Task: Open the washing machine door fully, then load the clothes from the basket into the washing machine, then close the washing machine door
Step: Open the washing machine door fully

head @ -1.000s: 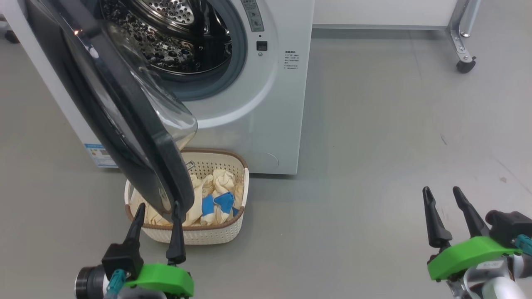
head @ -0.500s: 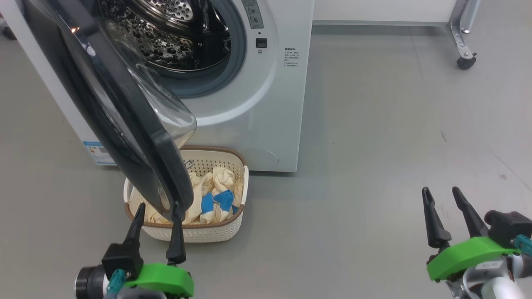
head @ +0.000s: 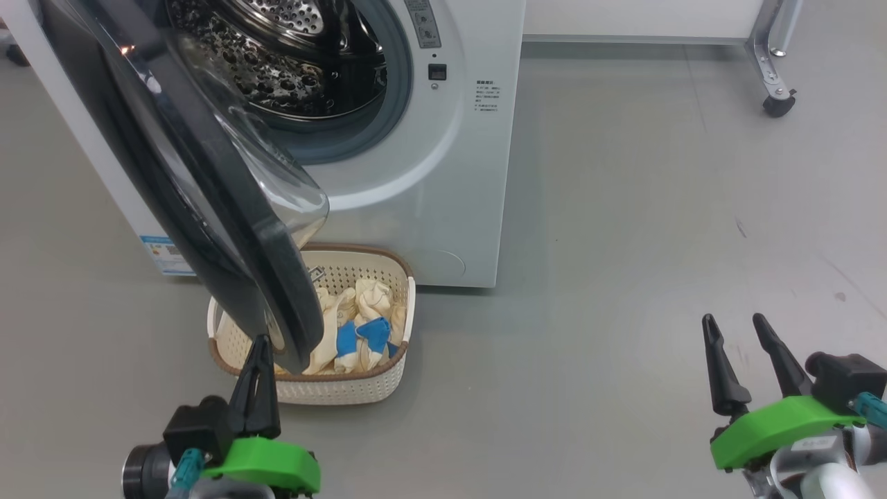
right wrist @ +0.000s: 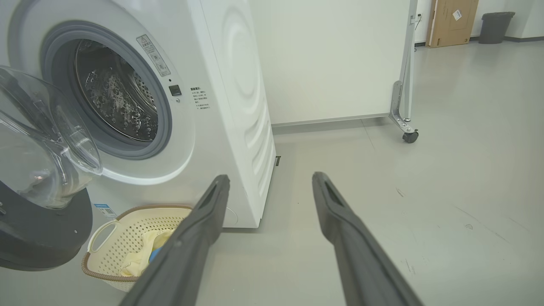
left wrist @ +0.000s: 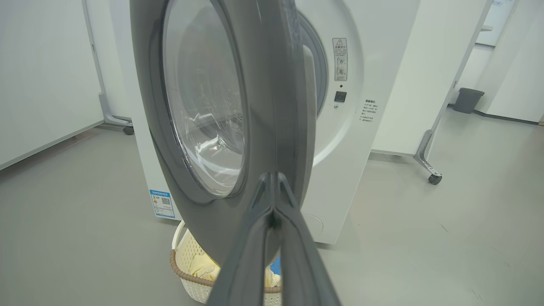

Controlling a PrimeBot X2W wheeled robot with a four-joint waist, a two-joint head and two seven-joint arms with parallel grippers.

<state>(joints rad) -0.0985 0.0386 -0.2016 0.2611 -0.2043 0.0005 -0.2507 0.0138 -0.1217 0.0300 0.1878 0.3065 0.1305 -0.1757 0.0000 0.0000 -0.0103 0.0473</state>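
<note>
Door [head: 274,277] stands partly open, its lower edge hanging over basket [head: 346,391]. The basket sits on the floor against washer [head: 443,194] with clothes [head: 374,298] inside. Left gripper [head: 260,341], a moment ago spread astride the door rim, has now clenched on nothing, its tips at that rim. Judged: set to push the door wider, not grasp it. Right gripper [head: 732,320] is spread, empty, well apart. Left wrist view shows the door's outer face. Right wrist view shows drum [right wrist: 114,106], with no clothes seen inside.
</note>
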